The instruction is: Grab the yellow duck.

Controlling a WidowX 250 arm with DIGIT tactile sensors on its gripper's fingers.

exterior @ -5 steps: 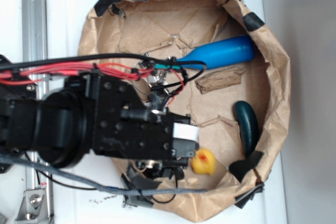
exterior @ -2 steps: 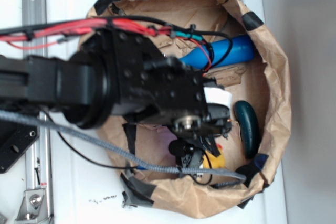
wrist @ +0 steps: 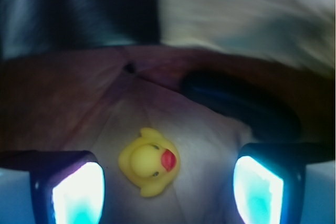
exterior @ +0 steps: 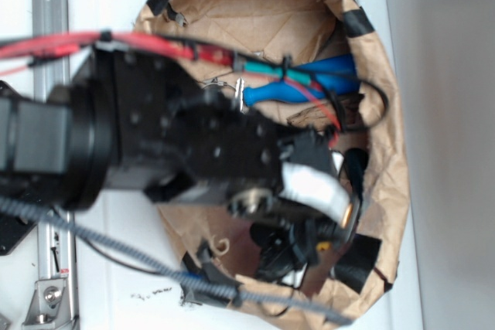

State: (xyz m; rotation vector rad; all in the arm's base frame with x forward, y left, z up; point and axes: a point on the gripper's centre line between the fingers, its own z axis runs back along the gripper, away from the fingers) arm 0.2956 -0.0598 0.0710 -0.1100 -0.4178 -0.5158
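Yellow duck [wrist: 149, 161] sits between fingers of open end effector [wrist: 168, 187], prob. light, soft, slippery; grip round body's sides.

In the wrist view the duck [wrist: 149, 161] is lying on the paper floor between the two fingers of the claw [wrist: 167, 187], nearer the left one and touching neither. A dark curved object [wrist: 239, 106] is lying behind it, to the right. From outside, the arm is covering the paper basket [exterior: 383, 144], with the bottle-shaped pin [exterior: 309, 83] lying toward its far side.
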